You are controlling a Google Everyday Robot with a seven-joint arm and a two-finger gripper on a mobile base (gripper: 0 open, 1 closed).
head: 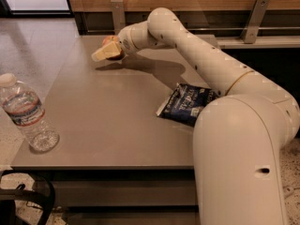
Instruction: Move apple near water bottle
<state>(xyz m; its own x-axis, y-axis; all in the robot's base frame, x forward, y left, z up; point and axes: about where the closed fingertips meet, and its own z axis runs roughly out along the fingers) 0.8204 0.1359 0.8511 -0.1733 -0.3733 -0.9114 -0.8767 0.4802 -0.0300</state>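
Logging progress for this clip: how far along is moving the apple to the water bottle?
Done: the gripper is down at the apple at the far side. In hand: closing on it, still on the table. Left: the lift, the carry to the water bottle at the near left corner, then release.
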